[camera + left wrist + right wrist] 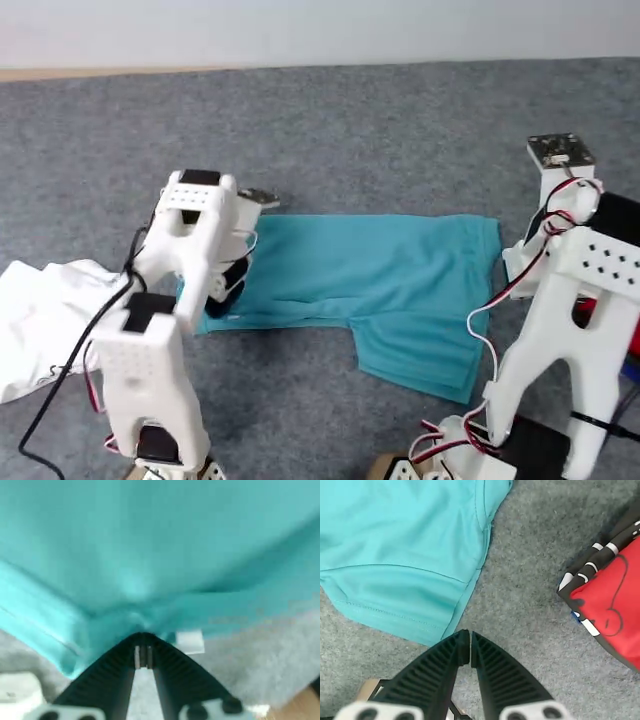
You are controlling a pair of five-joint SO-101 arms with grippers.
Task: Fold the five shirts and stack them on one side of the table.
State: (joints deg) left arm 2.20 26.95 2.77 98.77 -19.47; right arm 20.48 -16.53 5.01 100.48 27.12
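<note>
My left claw is clamped on the near edge of the teal shirt, with cloth bunched at its tips. A white scrap just beside them may be a label. My right claw has its tips touching above the grey table, just short of the shirt's hem. Farther off to one side lies red-and-black clothing.

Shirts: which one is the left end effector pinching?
The teal shirt, spread mid-table, its edge in the left end effector; the white shirt lies crumpled aside.
</note>
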